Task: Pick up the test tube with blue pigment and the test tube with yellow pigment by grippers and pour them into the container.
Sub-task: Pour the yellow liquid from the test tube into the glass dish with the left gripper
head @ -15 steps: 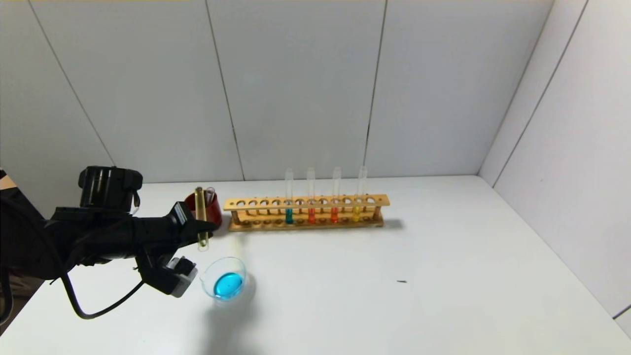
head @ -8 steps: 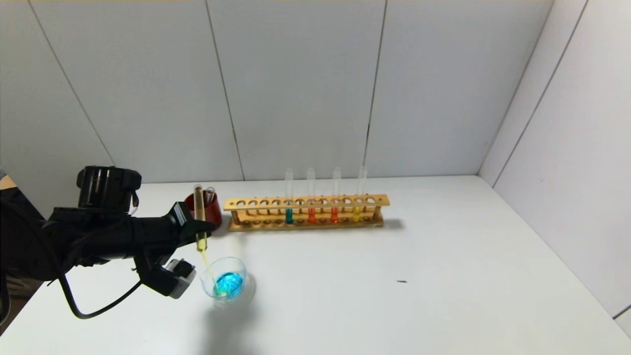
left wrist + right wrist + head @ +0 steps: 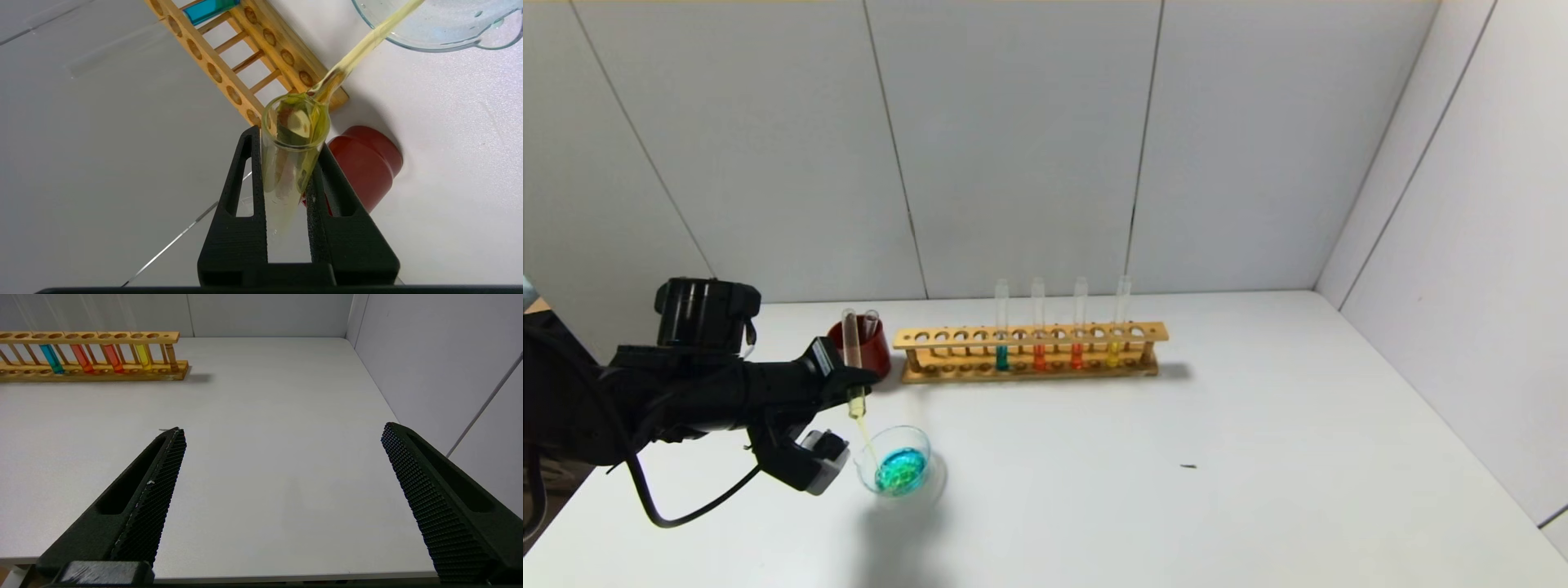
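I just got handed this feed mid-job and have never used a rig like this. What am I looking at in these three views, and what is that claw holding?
This is a two-armed robot at a white table.

The wide picture is from its head camera. The other two are from cameras on each wrist, looking out along the claw.

The left claw is shut on the test tube with yellow pigment, turned mouth down. A thin yellow stream runs from it into the container, a low glass dish holding blue liquid that is turning green. The left wrist view shows that tube between the two black fingers.

Behind stand a dark red cup with an empty tube in it, and a wooden rack with four tubes: teal, two orange-red, one yellow.

The right claw shows only in its own wrist view, open and holding nothing.
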